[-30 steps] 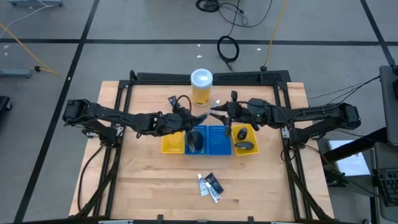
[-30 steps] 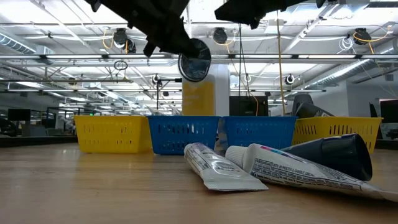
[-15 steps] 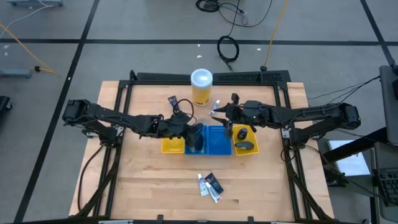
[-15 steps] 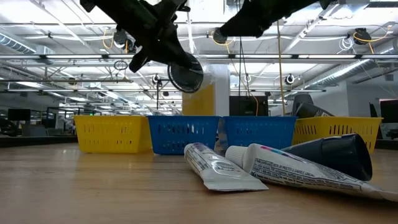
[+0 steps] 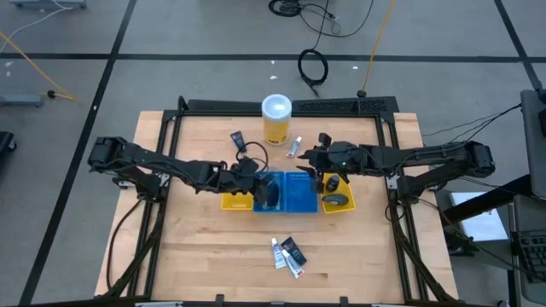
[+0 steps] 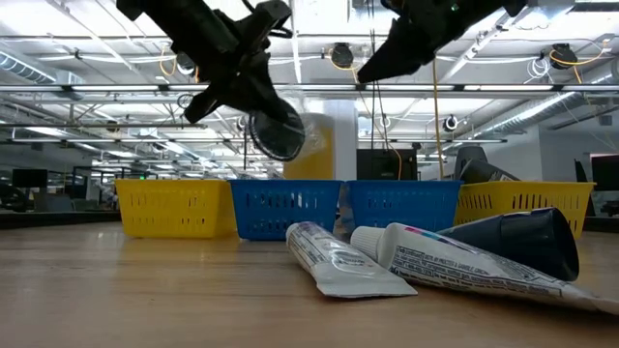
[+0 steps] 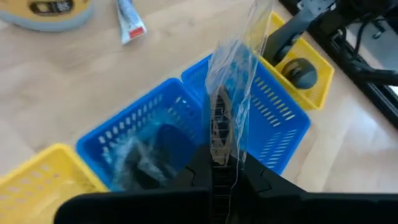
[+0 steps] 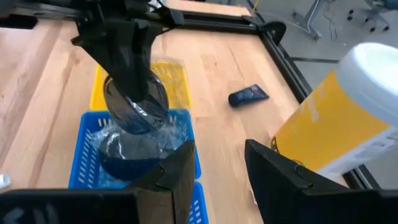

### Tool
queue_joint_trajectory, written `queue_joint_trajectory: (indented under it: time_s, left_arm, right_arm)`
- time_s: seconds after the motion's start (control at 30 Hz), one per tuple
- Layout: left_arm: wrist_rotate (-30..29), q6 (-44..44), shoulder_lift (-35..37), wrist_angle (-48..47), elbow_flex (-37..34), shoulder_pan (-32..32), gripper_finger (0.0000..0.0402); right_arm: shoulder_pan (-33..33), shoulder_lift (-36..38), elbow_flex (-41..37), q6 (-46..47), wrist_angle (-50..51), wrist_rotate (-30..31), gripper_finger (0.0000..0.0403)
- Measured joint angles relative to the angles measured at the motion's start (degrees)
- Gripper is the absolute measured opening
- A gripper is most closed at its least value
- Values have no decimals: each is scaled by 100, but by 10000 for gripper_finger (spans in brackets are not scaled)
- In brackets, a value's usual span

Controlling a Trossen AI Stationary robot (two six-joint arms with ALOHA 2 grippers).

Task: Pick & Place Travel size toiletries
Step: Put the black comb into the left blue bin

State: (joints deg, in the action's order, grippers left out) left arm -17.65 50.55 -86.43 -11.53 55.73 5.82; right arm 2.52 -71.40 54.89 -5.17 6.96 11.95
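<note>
We see L gripper (image 6: pixel 253 92) clenched on round black disc in clear wrap (image 6: pixel 274 133), hanging over blue tray (image 5: pixel 269 192); second wrapped disc (image 8: pixel 127 152) already lies in that tray. R gripper (image 8: pixel 217 165) w/ fingers apart, nothing btwn them, above table near yellow canister (image 5: pixel 276 118). Small white tube (image 5: pixel 296 147) beside canister. Dark oval pieces (image 5: pixel 334 191) in right yellow tray (image 5: pixel 323 205). Tubes (image 5: pixel 287 254) lie at front of table (image 5: pixel 196 256).

Overhead, table-level, two wrists — all share trays (image 5: pixel 286 192).
</note>
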Motion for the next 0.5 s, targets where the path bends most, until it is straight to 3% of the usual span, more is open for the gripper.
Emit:
queue_joint_trajectory:
  time_s: [0.27, 0.5]
  left_arm:
    - [223, 359, -209, -8, 0, 0, 50]
    - [115, 428, -234, -68, -1, -16, 24]
  right_arm:
    - [0, 0, -2, 20, 130, -1, 131]
    - [0, 0, -2, 20, 178, -1, 130]
